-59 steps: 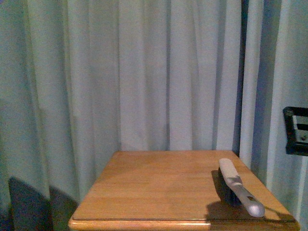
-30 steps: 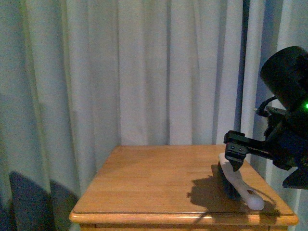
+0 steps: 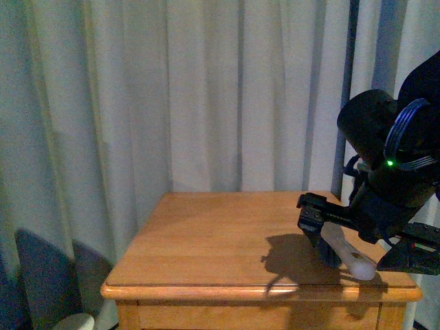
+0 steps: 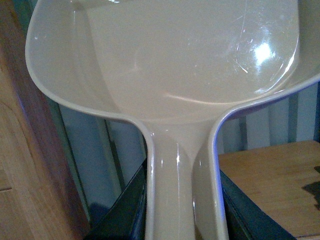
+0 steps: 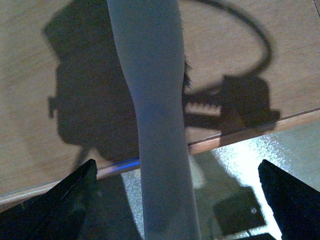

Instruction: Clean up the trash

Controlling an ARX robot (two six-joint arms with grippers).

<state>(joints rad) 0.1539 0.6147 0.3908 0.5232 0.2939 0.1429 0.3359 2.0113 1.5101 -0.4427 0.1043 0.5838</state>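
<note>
Dustpan held, brush under a wide gripper.
The left gripper squeezed the beige dustpan by its handle. Over the bench, the right gripper was spread wide around the brush handle, not touching it. I could not tell where the trash lay.

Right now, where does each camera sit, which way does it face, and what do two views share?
Front view: on the robot's body, facing wooden table and curtain; the right arm shows.
Left wrist view: on the left arm, looking along the dustpan that the left gripper holds.
Right wrist view: on the right arm, looking down at the brush; the open right gripper straddles it.
Front and right wrist views share brush and table.
</note>
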